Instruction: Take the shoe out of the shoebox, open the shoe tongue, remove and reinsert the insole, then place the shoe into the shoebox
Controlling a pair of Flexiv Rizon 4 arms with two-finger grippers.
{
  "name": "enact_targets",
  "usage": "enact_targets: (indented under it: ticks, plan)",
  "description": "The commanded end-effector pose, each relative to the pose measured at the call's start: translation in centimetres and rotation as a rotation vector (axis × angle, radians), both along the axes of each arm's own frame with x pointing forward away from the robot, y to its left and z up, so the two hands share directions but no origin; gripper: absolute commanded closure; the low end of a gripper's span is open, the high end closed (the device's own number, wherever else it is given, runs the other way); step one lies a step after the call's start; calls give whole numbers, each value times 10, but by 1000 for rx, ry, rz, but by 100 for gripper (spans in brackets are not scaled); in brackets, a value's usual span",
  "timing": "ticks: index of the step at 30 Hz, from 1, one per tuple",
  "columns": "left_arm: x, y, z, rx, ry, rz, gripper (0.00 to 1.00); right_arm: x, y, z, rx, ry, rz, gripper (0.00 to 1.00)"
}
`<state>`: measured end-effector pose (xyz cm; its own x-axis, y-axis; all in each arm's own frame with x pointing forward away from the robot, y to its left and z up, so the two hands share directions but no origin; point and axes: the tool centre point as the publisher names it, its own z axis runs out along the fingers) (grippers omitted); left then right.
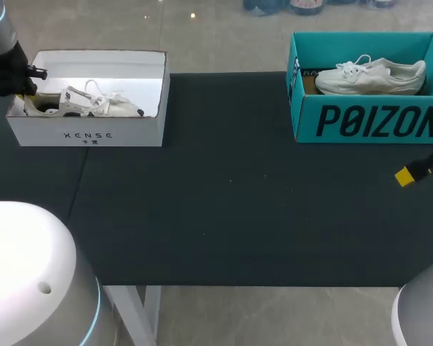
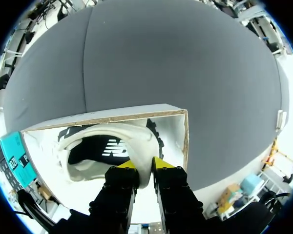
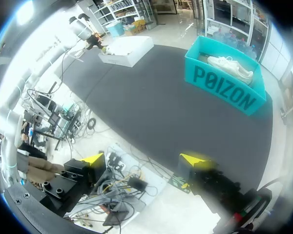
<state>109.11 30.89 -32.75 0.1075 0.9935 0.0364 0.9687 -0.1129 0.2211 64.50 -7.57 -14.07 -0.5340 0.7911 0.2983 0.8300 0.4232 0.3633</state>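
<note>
My left hand (image 2: 145,166) pinches the heel of the white sneaker (image 2: 139,144) in the white shoebox (image 2: 112,117), far-left bench (image 2: 185,58) corner; right hand (image 3: 144,160) spread wide

All three share the white shoebox (image 1: 86,133): head cam looks down from high, left wrist right at it, right wrist far off.

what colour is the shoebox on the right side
The shoebox is teal with dark lettering, clearest in the head view.
</note>
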Motion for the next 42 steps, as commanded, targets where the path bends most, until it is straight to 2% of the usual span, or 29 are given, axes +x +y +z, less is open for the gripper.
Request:
enact_targets:
  ticks: [1,4,6,8,10,16,21,23,42]
  plan:
    - [4,-1,3,3,-2,-2,60,3,1,0,-1,5,1,0]
    - [5,-1,7,6,-12,-4,46,3,1,0,-1,5,1,0]
    - [6,-1,11,7,-18,-5,23,3,1,0,-1,5,1,0]
    - [5,-1,15,17,-31,-5,20,3,1,0,-1,5,1,0]
    - [5,-2,23,13,-44,-2,0,3,1,0,-1,5,1,0]
    - [-3,-12,49,-26,-89,7,0,3,1,0,-1,5,1,0]
    - [-25,-28,69,-78,-97,14,0,3,1,0,-1,5,1,0]
    - [-36,-37,75,-58,-91,52,0,3,1,0,-1,5,1,0]
    - [-36,-37,75,-58,-91,52,0,3,1,0,-1,5,1,0]
